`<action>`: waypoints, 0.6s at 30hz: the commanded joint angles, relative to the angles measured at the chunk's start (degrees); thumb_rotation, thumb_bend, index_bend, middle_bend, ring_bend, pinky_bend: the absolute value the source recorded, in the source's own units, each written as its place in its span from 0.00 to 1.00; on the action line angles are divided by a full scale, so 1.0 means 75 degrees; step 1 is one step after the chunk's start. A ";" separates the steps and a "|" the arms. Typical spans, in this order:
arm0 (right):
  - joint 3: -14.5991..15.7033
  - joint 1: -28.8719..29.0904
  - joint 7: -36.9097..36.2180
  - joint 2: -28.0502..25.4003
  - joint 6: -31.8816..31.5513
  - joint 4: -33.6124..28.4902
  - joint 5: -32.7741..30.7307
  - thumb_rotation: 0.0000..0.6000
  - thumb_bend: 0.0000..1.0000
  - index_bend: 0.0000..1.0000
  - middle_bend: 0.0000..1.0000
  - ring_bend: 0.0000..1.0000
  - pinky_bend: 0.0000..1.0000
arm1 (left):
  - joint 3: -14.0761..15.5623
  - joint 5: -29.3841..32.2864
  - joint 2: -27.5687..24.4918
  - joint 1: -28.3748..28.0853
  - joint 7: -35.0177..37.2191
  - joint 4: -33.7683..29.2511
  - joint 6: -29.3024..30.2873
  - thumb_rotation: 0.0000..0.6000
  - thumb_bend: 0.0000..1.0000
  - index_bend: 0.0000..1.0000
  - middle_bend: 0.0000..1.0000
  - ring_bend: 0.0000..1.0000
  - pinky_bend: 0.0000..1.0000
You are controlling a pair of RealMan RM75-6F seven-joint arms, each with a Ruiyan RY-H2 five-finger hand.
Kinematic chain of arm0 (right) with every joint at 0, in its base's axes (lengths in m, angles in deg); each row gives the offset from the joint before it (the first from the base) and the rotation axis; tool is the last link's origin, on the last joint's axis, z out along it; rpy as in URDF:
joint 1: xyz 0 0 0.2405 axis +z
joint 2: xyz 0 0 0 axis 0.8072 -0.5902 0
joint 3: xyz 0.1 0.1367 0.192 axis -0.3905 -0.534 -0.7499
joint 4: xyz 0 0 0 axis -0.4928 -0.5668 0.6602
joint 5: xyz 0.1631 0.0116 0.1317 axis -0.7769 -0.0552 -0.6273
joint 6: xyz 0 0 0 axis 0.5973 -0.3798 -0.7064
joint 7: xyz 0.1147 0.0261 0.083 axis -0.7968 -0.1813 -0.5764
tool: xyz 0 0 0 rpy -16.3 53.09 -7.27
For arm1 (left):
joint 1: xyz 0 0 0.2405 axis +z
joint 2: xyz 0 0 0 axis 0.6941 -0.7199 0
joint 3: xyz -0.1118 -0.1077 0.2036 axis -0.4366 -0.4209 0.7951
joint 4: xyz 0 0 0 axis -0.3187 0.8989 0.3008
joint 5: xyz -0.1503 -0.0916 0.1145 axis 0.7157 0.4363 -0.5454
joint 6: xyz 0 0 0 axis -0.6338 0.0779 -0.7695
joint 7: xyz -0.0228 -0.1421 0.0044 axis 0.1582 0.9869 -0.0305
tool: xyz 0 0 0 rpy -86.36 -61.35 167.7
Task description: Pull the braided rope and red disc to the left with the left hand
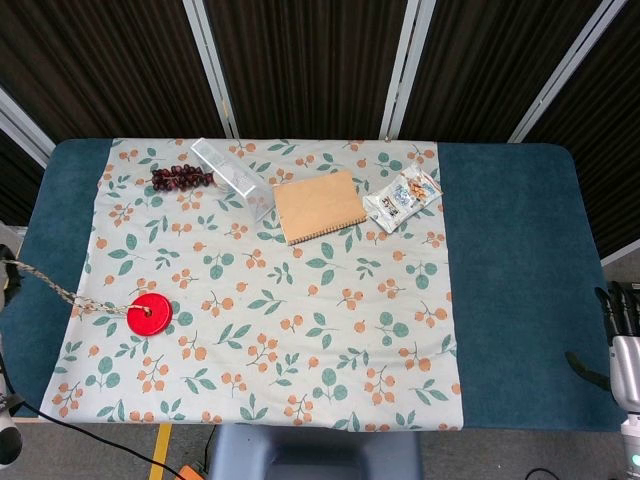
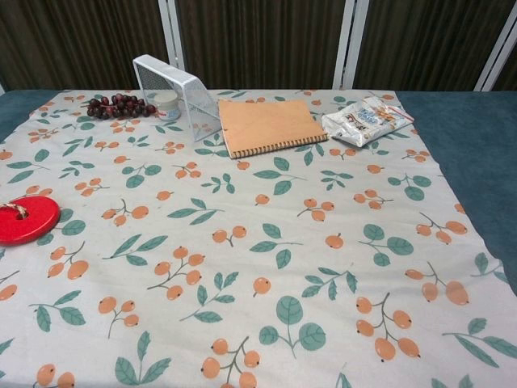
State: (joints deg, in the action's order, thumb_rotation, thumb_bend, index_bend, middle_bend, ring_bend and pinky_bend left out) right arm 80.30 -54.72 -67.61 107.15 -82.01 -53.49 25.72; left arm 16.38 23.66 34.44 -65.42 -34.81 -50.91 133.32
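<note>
Red disc (image 1: 149, 315) by cloth's left edge, left hand partly seen

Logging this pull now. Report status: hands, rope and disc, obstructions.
Left hand partly out of frame; right hand idle at the table's right edge, grip unclear. Red disc near the cloth's left edge, braided rope running off left. Nothing beside the disc.

one red disc (image 1: 149, 315), one notebook (image 1: 320, 205)
</note>
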 commanded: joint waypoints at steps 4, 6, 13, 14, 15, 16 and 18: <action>0.0020 0.0051 -0.0101 0.0038 0.0061 -0.0060 0.0057 1.00 0.29 0.00 0.00 0.00 0.00 | 0.0566 -0.1667 0.0263 -0.0540 0.0559 -0.0685 -0.0288 1.00 0.82 0.85 0.38 0.20 0.26; 0.0013 0.0050 -0.0139 0.0030 0.0054 -0.0047 0.0051 1.00 0.29 0.00 0.00 0.00 0.00 | 0.0795 -0.1978 0.0336 -0.0627 0.0514 -0.0656 -0.0475 1.00 0.72 0.74 0.35 0.18 0.25; -0.0035 0.0048 -0.0307 -0.0012 0.0144 0.0073 -0.0121 1.00 0.29 0.00 0.00 0.00 0.00 | 0.1237 -0.1888 0.0281 -0.0652 0.0144 -0.0786 -0.1297 1.00 0.45 0.07 0.12 0.04 0.14; -0.0037 0.0054 -0.0321 -0.0008 0.0150 0.0089 -0.0119 1.00 0.29 0.00 0.00 0.00 0.00 | 0.1234 -0.1644 0.0191 -0.0673 -0.0074 -0.0895 -0.1535 1.00 0.41 0.01 0.05 0.01 0.10; -0.0030 0.0059 -0.0335 0.0000 0.0157 0.0106 -0.0108 1.00 0.29 0.00 0.00 0.00 0.00 | 0.1203 -0.1327 0.0075 -0.0694 -0.0279 -0.1057 -0.1794 1.00 0.39 0.00 0.01 0.00 0.07; -0.0027 0.0063 -0.0346 0.0006 0.0158 0.0116 -0.0096 1.00 0.29 0.00 0.00 0.00 0.00 | 0.1174 -0.1126 -0.0004 -0.0696 -0.0386 -0.1165 -0.1914 1.00 0.39 0.00 0.00 0.00 0.06; -0.0021 0.0066 -0.0363 0.0016 0.0150 0.0138 -0.0074 1.00 0.29 0.00 0.00 0.00 0.00 | 0.1123 -0.0820 -0.0146 -0.0654 -0.0617 -0.1333 -0.1959 1.00 0.39 0.00 0.00 0.00 0.04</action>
State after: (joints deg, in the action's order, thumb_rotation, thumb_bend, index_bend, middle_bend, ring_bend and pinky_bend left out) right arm 80.12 -54.23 -70.31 107.25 -80.86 -52.48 25.13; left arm 24.95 13.76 35.19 -70.25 -36.35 -58.62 121.17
